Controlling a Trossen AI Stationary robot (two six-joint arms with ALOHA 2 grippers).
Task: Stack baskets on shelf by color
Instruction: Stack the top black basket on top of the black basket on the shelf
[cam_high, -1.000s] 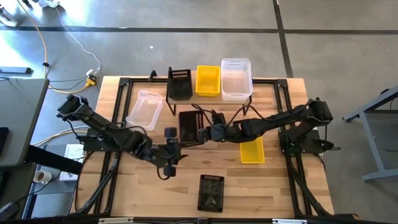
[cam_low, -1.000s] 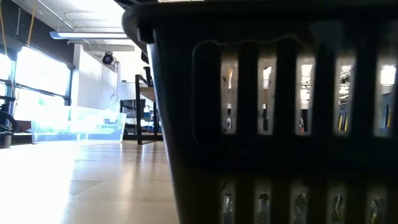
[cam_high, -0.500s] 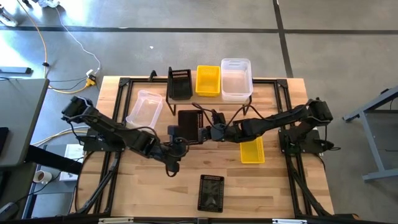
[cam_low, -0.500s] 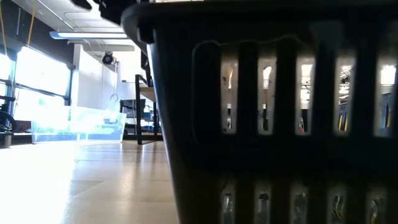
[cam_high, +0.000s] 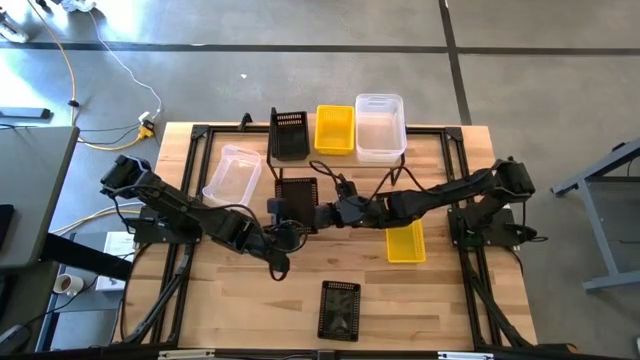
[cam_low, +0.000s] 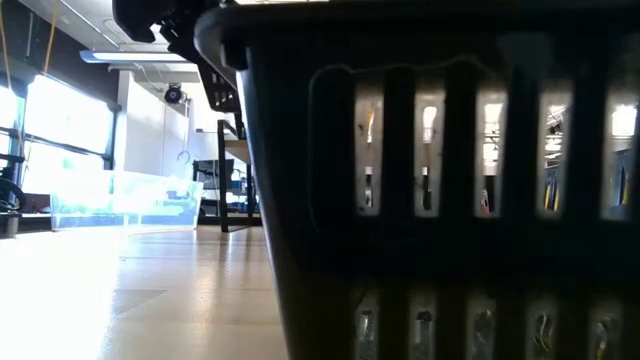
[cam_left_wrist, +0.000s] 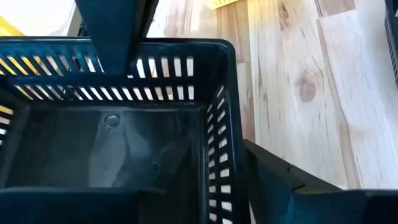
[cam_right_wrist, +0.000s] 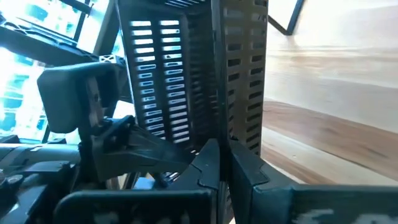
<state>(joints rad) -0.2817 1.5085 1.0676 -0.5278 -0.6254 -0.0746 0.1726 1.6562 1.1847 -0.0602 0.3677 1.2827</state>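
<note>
Table centre: a black basket (cam_high: 297, 200) is flanked by the left gripper (cam_high: 277, 214) at its 9 o'clock and the right gripper (cam_high: 325, 212) at its 3 o'clock, closing both sides. At 12 o'clock the shelf (cam_high: 338, 152) carries black, yellow and clear baskets, blocking that edge. A clear basket (cam_high: 233, 175) lies at 10 o'clock, a yellow basket (cam_high: 405, 241) at 4 o'clock, and another black basket (cam_high: 339, 308) at 6 o'clock. Bare tabletop (cam_high: 225, 305) lies open at 7 o'clock.

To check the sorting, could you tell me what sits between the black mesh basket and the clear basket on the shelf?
A yellow rectangular plastic basket, in the high view.
</note>
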